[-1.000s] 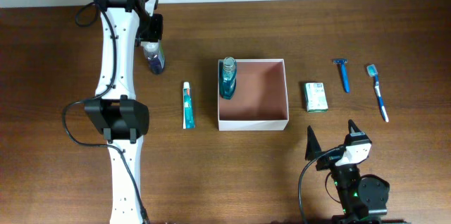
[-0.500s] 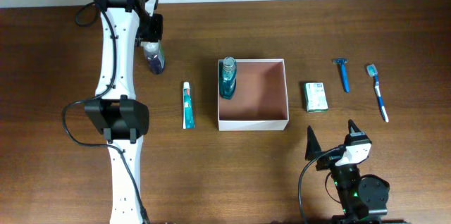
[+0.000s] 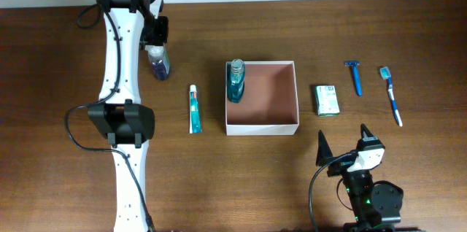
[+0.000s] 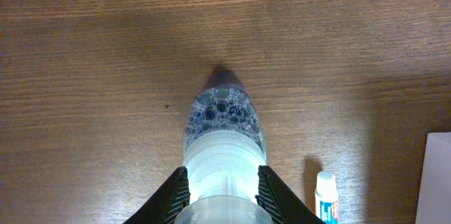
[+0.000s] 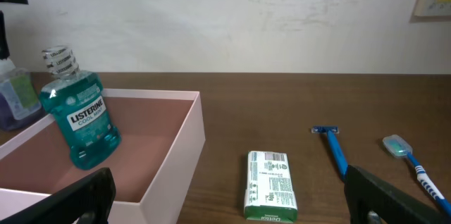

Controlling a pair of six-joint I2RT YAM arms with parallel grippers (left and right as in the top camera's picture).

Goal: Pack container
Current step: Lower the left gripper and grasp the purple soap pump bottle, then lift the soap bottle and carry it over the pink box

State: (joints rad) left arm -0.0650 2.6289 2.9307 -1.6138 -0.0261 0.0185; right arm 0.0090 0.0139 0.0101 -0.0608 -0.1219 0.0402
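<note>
My left gripper (image 3: 156, 40) is shut on a clear bottle (image 3: 160, 61) of bluish, bubbly liquid at the far left of the table. In the left wrist view both fingers (image 4: 177, 193) press the bottle (image 4: 224, 136) near its cap, its base pointing down at the wood. The container (image 3: 292, 97), a square white-walled box with a pinkish-brown inside, sits mid-table with a teal Listerine bottle (image 3: 235, 80) upright in its far left corner. My right gripper (image 3: 343, 149) stands open near the front edge, holding nothing. It faces the green-and-white box.
A toothpaste tube (image 3: 194, 109) lies left of the container. Right of it lie a green-and-white box (image 3: 326, 100), a blue razor (image 3: 355, 77) and a blue toothbrush (image 3: 391, 95). The right wrist view shows the box (image 5: 271, 185), razor (image 5: 331, 146) and toothbrush (image 5: 411, 159).
The bottle in my left gripper has shifted only very slightly in the overhead view. The right arm has not moved.
</note>
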